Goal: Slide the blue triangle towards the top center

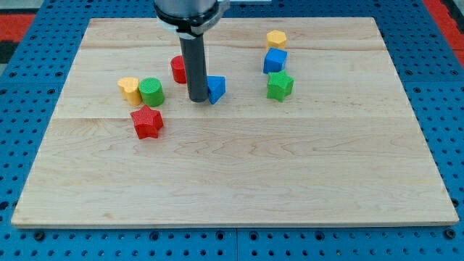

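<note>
The blue triangle (pixel 216 88) lies on the wooden board (pixel 232 167), a little left of centre in the upper half. My tip (pixel 197 98) stands right at the triangle's left side, touching or nearly touching it. The dark rod rises from there to the view's top and hides part of a red block (pixel 177 69) just behind it, up and to the left of the triangle.
A yellow heart (pixel 129 89) and a green cylinder (pixel 151 91) sit side by side at the left, with a red star (pixel 147 122) below them. At the upper right stand a yellow hexagon (pixel 275 39), a blue cube (pixel 275 61) and a green star (pixel 279 85).
</note>
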Robot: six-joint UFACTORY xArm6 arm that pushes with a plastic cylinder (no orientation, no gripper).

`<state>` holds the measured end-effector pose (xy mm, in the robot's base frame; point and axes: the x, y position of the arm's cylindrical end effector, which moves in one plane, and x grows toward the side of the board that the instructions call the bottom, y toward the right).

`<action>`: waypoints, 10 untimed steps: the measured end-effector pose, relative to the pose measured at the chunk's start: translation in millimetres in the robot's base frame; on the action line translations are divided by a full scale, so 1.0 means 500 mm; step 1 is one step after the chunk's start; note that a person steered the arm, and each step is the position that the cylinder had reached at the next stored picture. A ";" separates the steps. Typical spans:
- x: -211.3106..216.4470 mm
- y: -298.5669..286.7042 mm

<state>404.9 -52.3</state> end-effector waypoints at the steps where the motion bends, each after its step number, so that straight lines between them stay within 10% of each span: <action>1: 0.044 0.039; 10: -0.123 -0.001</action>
<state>343.6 -52.7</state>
